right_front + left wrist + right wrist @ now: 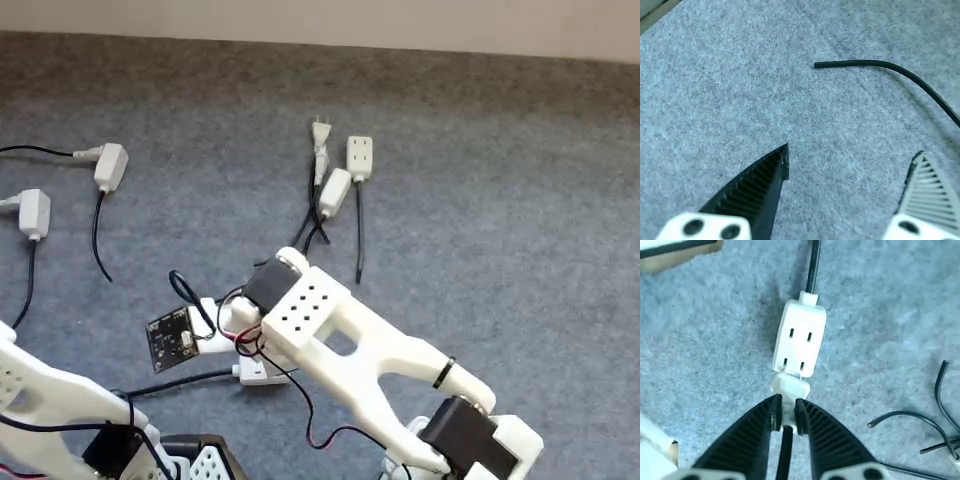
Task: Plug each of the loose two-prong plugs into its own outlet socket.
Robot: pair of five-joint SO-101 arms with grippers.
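High view: the right arm [340,330] lies across the grey surface [520,200], with a white outlet socket [262,372] tucked just beside it. A loose plug [320,133] lies well apart.
Left wrist view: the left pincer [852,155] gapes wide over the surface, near a black cable end [865,62].
Right wrist view: the right pincer [786,407] is clamped on a white plug [790,386], which touches the outlet socket's [799,345] end. I cannot tell whether it is seated.

Counter [520,200] was covered in grey short-pile carpet [715,75] under soft, even light. A pale band [400,25] ran along its far edge, well beyond the left hand [852,151].
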